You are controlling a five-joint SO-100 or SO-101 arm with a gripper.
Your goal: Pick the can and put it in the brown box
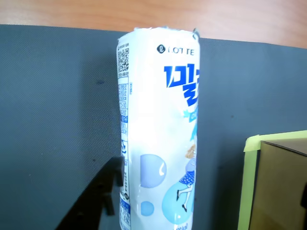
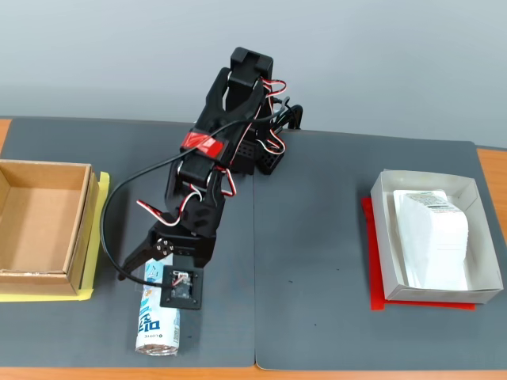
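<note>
The can (image 2: 158,324) is white and light blue with blue lettering and lies on its side on the dark mat near the front edge. In the wrist view the can (image 1: 158,129) fills the middle. My gripper (image 2: 161,275) reaches down over the can's far end. In the wrist view my gripper (image 1: 158,172) straddles the can. One black finger (image 1: 103,191) hovers above the can's left side, and the other finger just shows at the view's right edge. The brown box (image 2: 40,226) stands empty at the left on a yellow sheet. Its corner also shows in the wrist view (image 1: 280,182).
A white paper box (image 2: 434,237) with white packets sits on a red sheet at the right. The arm's base (image 2: 253,150) stands at the back of the mat. A black cable (image 2: 111,237) loops out to the left between arm and brown box. Wooden table edge (image 1: 96,14) lies beyond the mat.
</note>
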